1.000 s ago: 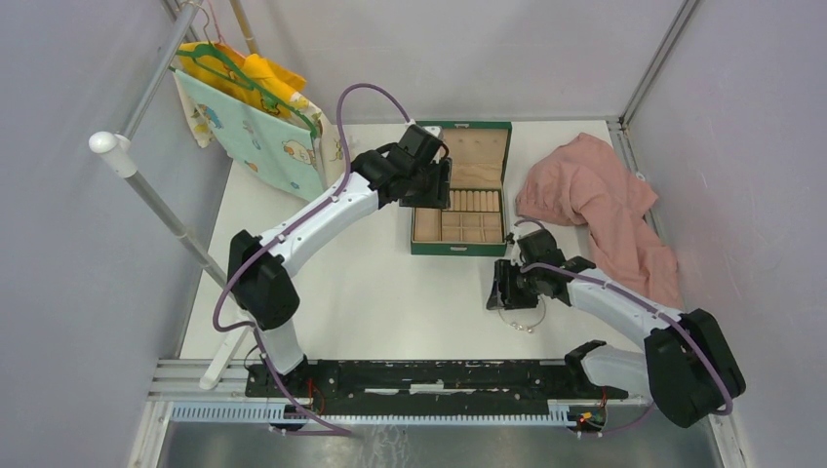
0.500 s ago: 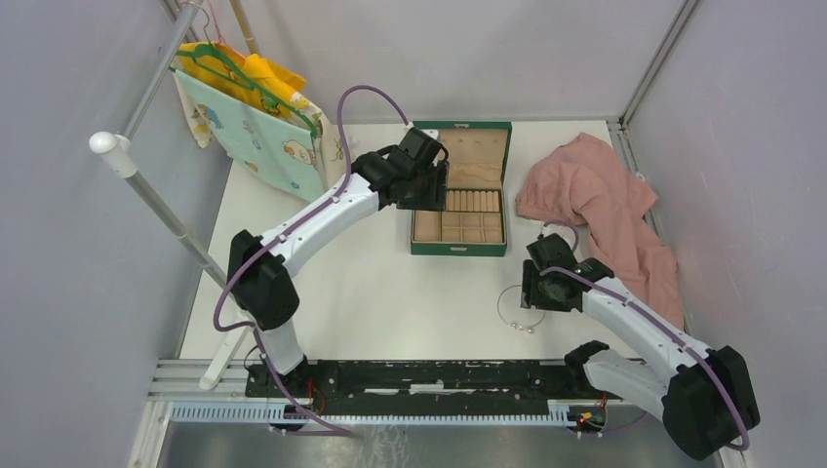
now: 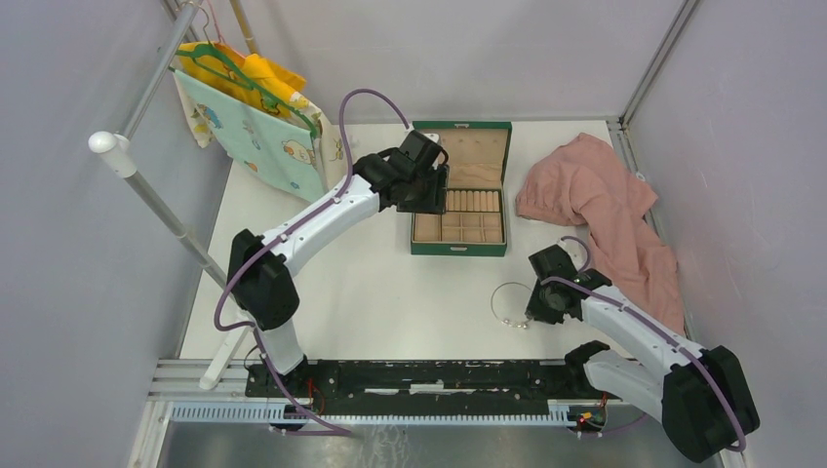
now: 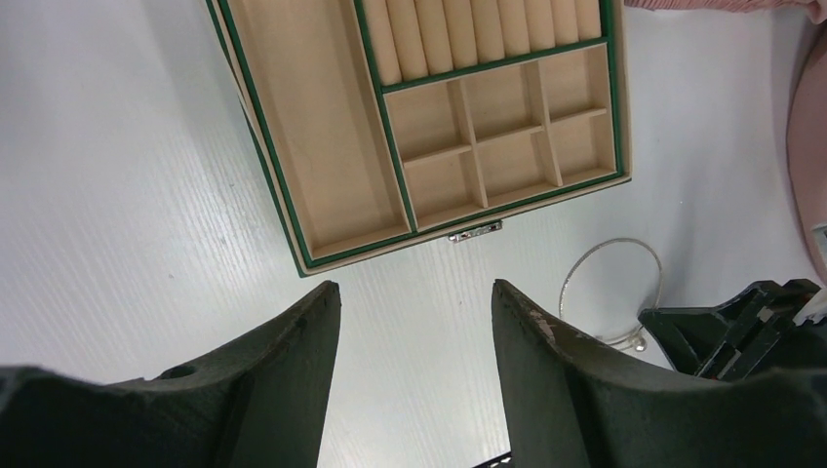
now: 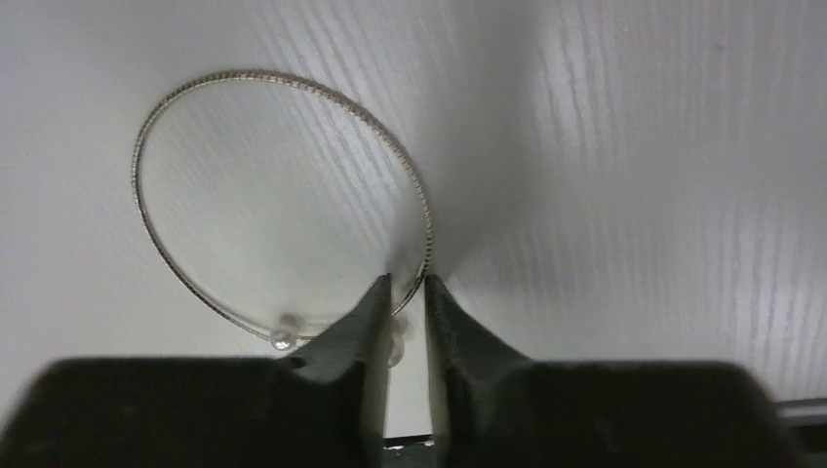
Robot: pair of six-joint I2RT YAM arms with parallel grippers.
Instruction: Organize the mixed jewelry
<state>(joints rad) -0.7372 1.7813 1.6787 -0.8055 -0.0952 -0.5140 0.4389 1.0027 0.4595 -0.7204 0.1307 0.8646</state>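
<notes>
one wire hoop [image 5: 255,72], one box [image 3: 458,250], one cloth [image 3: 605,210].

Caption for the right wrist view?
Right gripper, nearly closed, straddles the silver hoop beside its pearl beads.

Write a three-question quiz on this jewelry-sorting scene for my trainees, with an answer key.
1. True or false: the left gripper holds a gold piece.
2. The silver hoop lies: A) inside the green box; B) on the table; C) on the pink cloth.
3. Which gripper's fingertips stand on either side of the hoop's wire?
Key: 1 false, it is open and empty. 2 B. 3 the right gripper.
</notes>
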